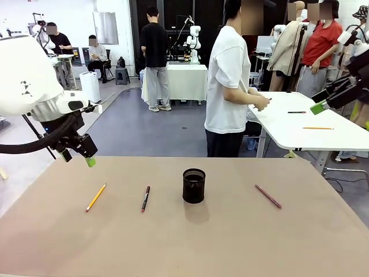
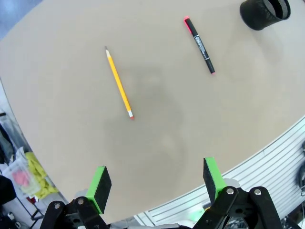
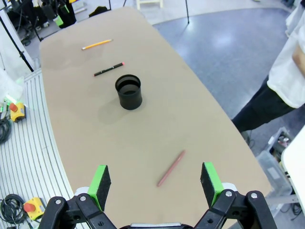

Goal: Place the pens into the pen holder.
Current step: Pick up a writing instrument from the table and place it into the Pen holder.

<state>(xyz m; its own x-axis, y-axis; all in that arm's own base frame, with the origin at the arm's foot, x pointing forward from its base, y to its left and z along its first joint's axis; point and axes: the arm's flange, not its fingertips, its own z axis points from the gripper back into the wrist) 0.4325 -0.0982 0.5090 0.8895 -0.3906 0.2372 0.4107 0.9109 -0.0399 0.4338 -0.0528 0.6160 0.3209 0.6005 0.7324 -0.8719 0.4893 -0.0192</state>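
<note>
The black mesh pen holder (image 1: 194, 185) stands upright mid-table, also visible as pen holder (image 2: 265, 13) and pen holder (image 3: 128, 91). Three pens lie flat on the table: a yellow pencil (image 1: 95, 197) (image 2: 118, 84) (image 3: 96, 44) at the left, a black pen with red ends (image 1: 146, 198) (image 2: 199, 45) (image 3: 108, 69) between it and the holder, and a pinkish-red pen (image 1: 268, 196) (image 3: 171, 168) to the right. My left gripper (image 1: 86, 154) (image 2: 157, 186) hovers open above the table's left edge. My right gripper (image 1: 320, 105) (image 3: 156, 183) hangs open high at the right, well to the right of the pinkish-red pen.
A person in a white shirt (image 1: 229, 86) stands beyond the far edge of the table, beside a white table (image 1: 311, 124) with pens on it. The brown tabletop (image 1: 190, 242) has free room in front of the holder.
</note>
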